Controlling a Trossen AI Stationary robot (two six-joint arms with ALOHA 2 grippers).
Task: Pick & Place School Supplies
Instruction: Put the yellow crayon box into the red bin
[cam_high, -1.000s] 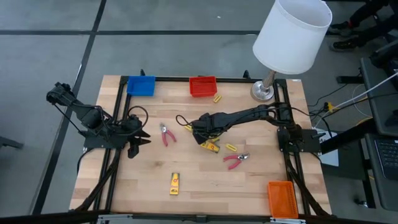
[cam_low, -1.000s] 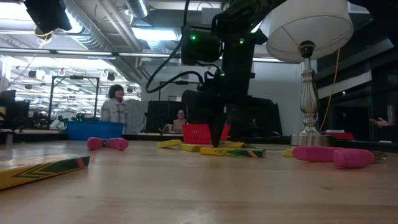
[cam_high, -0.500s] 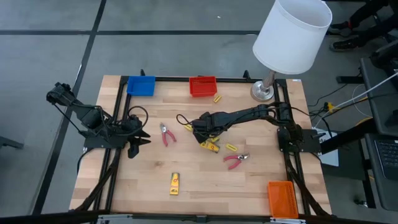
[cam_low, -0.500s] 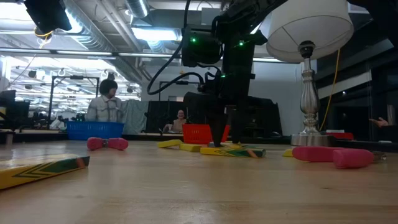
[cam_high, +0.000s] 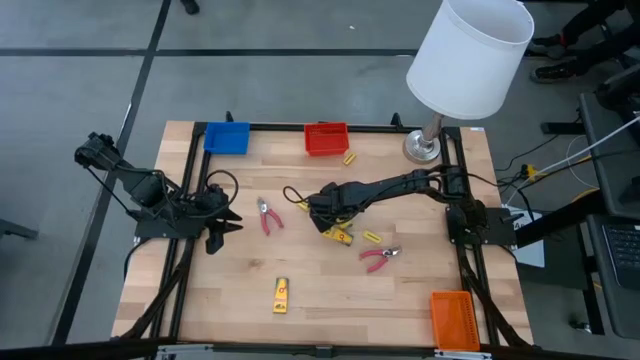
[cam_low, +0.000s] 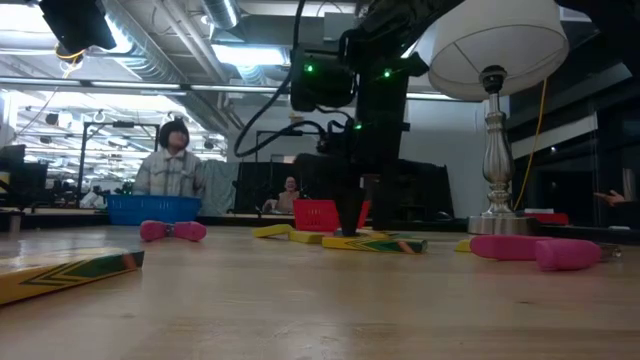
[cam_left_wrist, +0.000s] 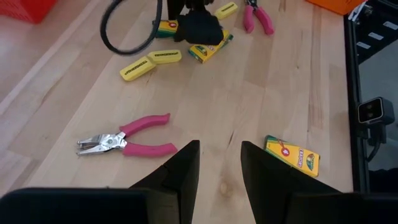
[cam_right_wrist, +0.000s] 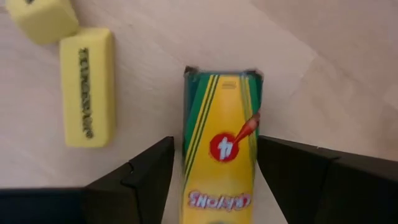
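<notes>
right wrist view: the right gripper (cam_right_wrist: 214, 180) stands with its fingers (cam_right_wrist: 146, 177) spread, one on each long side of the crayon box (cam_right_wrist: 221, 155), which lies flat on the table (cam_right_wrist: 348, 74). neither finger is seen touching the box. beyond it lie two yellow erasers (cam_right_wrist: 87, 84), near the box but apart from it.

procedure, as judged: keep the box centred between the fingers, descend until the tips reach the wood, then close squarely on the long sides. an off-centre close would likely twist the box or push it into the erasers.

high view: the right gripper (cam_high: 328, 218) is at mid-table over the crayon box (cam_high: 338, 235). the left gripper (cam_high: 222, 232) waits near the left edge, fingers slightly apart, with pink pliers (cam_high: 267, 215) near it. farther off are the red tray (cam_high: 325, 138) and blue tray (cam_high: 227, 136), the probable drop points.
</notes>
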